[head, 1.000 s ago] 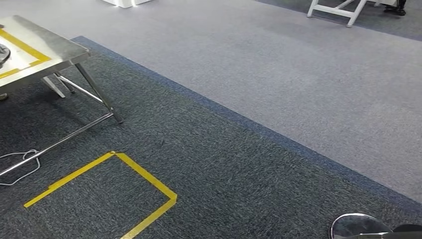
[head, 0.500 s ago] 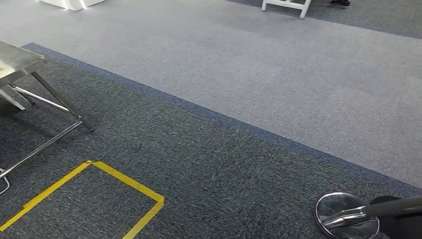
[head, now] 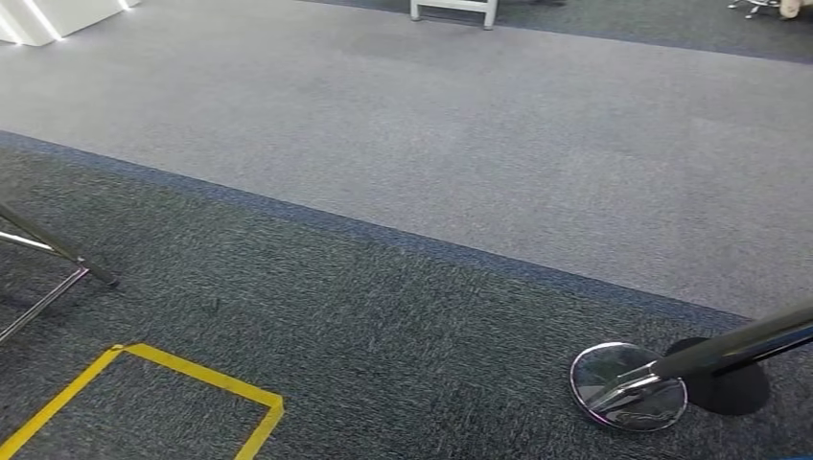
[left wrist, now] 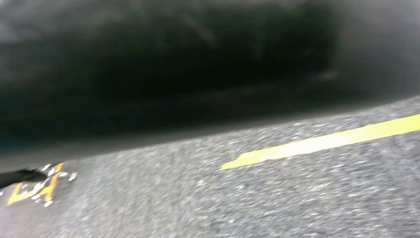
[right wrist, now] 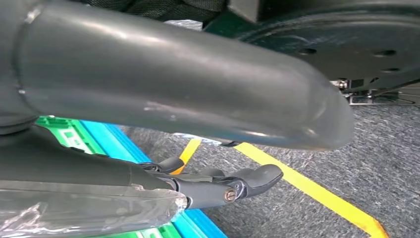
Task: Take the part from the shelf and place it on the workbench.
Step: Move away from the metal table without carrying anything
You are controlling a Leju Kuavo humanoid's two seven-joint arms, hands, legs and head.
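**Carpeted hall floor, right hand low over tape and coloured edging**

Dark fingers (right wrist: 252, 179) of the right hand (right wrist: 163, 94) stretched forward side by side and slightly bent, seen from the right wrist, with the thick grey thumb (right wrist: 208, 84) lying long above them. Clear crinkled plastic (right wrist: 84, 210) pressed close against the base of the fingers. Cannot tell whether clenched on it or merely lying against it, nor whether the part sits inside that wrap.

Just beyond the fingers, a green and blue ribbed edge (right wrist: 94, 141), perhaps the rim of a crate or a mat; too little of it seen to tell which, and any contents hidden behind the hand. Past that, dark speckled carpet crossed by a yellow tape line (right wrist: 307, 186).

From the left wrist, blurred: more dark carpet with a yellow strip (left wrist: 322, 144).

Farther out, from the head: dark carpet (head: 403, 326) meeting a paler grey band (head: 479, 144) along a diagonal seam. Yellow taped square (head: 192, 371) at the lower left, steel legs of the table (head: 53, 251) at the left edge near it. Chrome stanchion base (head: 628, 386) at the lower right, its pole (head: 738, 347) leaning out toward the edge. White furniture legs (head: 455, 10) far off at the top.
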